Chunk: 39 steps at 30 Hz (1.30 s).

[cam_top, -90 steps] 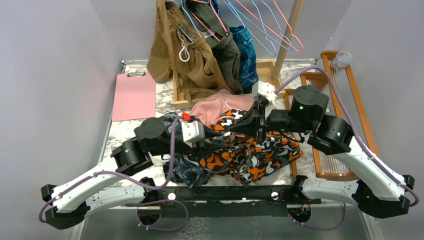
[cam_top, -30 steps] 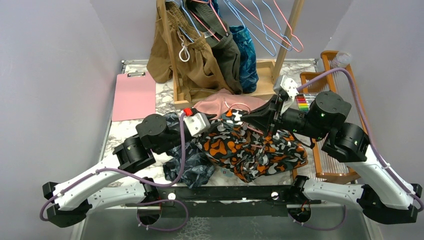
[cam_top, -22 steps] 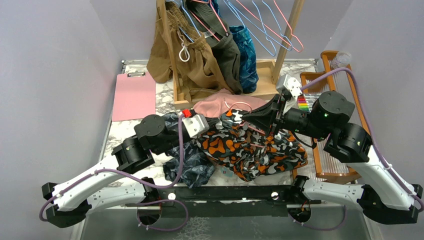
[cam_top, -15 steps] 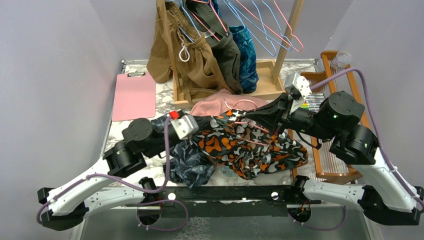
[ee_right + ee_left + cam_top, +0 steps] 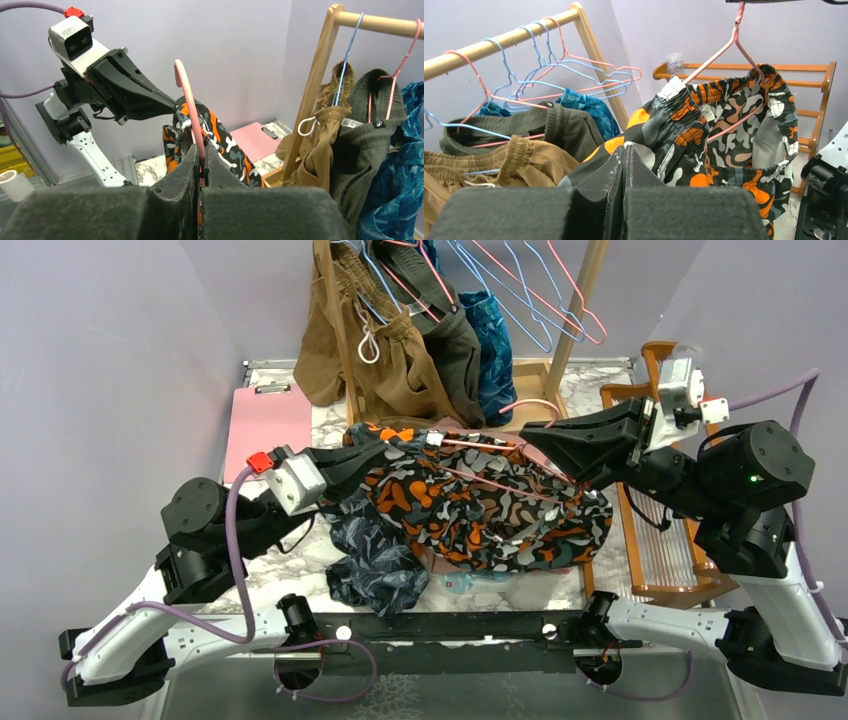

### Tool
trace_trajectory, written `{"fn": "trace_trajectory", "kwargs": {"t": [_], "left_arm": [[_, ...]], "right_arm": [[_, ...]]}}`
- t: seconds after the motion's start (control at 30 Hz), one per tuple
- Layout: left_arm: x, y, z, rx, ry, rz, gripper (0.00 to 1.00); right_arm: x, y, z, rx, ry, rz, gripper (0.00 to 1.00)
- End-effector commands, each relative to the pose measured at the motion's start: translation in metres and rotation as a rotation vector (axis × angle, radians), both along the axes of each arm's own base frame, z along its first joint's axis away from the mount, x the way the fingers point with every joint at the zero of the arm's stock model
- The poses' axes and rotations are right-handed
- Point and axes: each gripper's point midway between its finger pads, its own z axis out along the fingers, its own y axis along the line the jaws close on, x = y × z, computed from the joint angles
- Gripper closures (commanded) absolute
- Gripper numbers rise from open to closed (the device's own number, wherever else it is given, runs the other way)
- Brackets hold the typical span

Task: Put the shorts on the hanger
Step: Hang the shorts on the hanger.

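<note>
Shorts point(image 5: 480, 510) made of dark cloth with orange, white and grey blobs are hanging in the air in front of the tall wooden clothes rack point(image 5: 572, 320), above the marble counter point(image 5: 325, 435). One side of the thin pink wire hanger point(image 5: 195, 125) is poking inside their stretchy waist. The left fingers point(image 5: 345, 462) are shut against the cloth beside the waist. The right fingers point(image 5: 575, 440) are squeezing the hanger just under its hook.

I think the shorts are light, soft and floppy, so they are sagging and bunching wherever nothing is holding them. The waist is looking like the best place to hold, because it is thicker and stretchy. The hanger is looking thin and bendy. Its smooth wire could be letting the cloth slide off if it is tipping.
</note>
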Motion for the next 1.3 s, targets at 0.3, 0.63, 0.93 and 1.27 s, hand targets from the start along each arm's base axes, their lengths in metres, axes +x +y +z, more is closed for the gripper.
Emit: {"fn": "trace_trajectory", "kwargs": {"t": [0.3, 0.63, 0.93, 1.27], "left_arm": [[0.004, -0.001, -0.041, 0.085, 0.081, 0.015, 0.24], [-0.028, -0.004, 0.010, 0.023, -0.011, -0.147, 0.18], [-0.005, -0.049, -0.014, 0.107, 0.028, -0.155, 0.22], [0.005, -0.057, -0.031, 0.132, 0.032, -0.129, 0.67]], "right_arm": [[0.007, 0.007, -0.018, 0.027, 0.044, -0.008, 0.99], [0.006, 0.014, -0.051, -0.071, 0.083, 0.018, 0.99], [-0.001, 0.022, -0.055, -0.077, 0.091, 0.074, 0.99], [-0.002, 0.020, -0.057, -0.080, 0.088, 0.071, 0.99]]}}
